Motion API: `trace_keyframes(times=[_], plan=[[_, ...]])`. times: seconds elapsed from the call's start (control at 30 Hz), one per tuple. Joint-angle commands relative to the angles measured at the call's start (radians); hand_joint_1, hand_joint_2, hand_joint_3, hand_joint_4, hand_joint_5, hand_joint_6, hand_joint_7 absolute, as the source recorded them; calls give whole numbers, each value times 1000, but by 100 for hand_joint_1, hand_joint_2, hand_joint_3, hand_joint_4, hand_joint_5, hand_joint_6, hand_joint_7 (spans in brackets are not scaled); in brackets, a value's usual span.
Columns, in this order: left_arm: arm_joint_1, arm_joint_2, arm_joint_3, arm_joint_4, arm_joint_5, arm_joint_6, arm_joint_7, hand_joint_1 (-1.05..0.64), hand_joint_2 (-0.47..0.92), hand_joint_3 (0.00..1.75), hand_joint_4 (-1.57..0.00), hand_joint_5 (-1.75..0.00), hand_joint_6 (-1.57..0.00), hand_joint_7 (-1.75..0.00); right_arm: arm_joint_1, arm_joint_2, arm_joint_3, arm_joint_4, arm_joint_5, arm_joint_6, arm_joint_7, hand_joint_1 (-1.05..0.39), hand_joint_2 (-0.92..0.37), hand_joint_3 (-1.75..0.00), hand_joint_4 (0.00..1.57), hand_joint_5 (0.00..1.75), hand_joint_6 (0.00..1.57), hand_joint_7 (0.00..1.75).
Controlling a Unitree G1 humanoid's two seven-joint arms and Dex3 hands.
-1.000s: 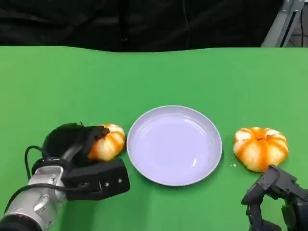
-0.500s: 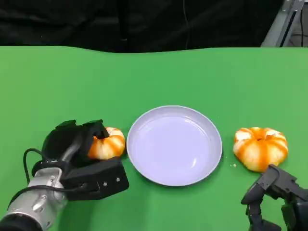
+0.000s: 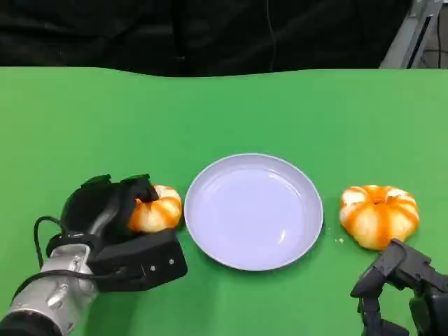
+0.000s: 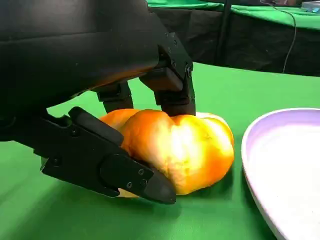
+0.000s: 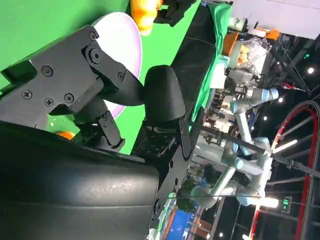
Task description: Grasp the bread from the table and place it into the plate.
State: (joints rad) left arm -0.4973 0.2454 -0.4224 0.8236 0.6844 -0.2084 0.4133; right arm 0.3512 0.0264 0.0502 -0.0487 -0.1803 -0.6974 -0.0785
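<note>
An orange-and-white round bread [image 3: 158, 210] lies on the green table just left of the pale lilac plate [image 3: 253, 210]. My left hand [image 3: 105, 213] grips this bread. In the left wrist view its fingers [image 4: 170, 87] press on top of the bread [image 4: 180, 150] and its thumb [image 4: 110, 170] wraps the near side, with the plate [image 4: 290, 165] close beside. A second bread [image 3: 379, 214] sits right of the plate. My right hand [image 3: 404, 288] is held up on the near side of it, fingers closed, holding nothing. The right wrist view shows that hand [image 5: 90, 100] with the plate [image 5: 120, 40] beyond.
The green table [image 3: 224, 112] stretches bare toward a black backdrop at the far edge. A metal frame leg [image 3: 409, 35] stands at the far right corner. A cable [image 3: 40, 227] loops beside my left wrist.
My left hand has closed its fingers over the left bread, nudging it slightly; in the last half second nothing moved. The right hand stays still.
</note>
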Motion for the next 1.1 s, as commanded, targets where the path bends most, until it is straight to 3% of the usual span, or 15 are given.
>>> trace_keyframes(times=[0.03, 0.13, 0.57, 0.9, 1.1], plan=[[-37, -24, 16, -294, 1, -52, 14, -3, 63, 80, -67, -175, -70, -162, 5, -3, -2, -18, 5, 20, -3, -13, -49, -124, 83, 175, 76, 151], [-22, -27, 20, -339, 5, -40, -8, -4, 59, 90, -68, -175, -70, -163, 8, -2, 0, -25, 5, 29, -3, -12, -50, -122, 83, 175, 76, 151], [5, -46, -5, -420, 4, -55, -76, -1, 57, 95, -64, -175, -66, -162, 7, -2, -3, -22, -5, 20, -10, -13, -51, -120, 84, 175, 76, 151], [6, -51, -6, -421, 9, -65, -80, 1, 56, 92, -64, -175, -66, -162, 4, -4, -4, -17, -3, 12, -8, -11, -51, -121, 83, 175, 75, 151], [-7, -69, -30, -343, 4, -108, -81, -3, 64, 80, -65, -174, -74, -149, 0, 3, 0, -10, -5, 4, -15, -12, -52, -119, 83, 175, 75, 151]])
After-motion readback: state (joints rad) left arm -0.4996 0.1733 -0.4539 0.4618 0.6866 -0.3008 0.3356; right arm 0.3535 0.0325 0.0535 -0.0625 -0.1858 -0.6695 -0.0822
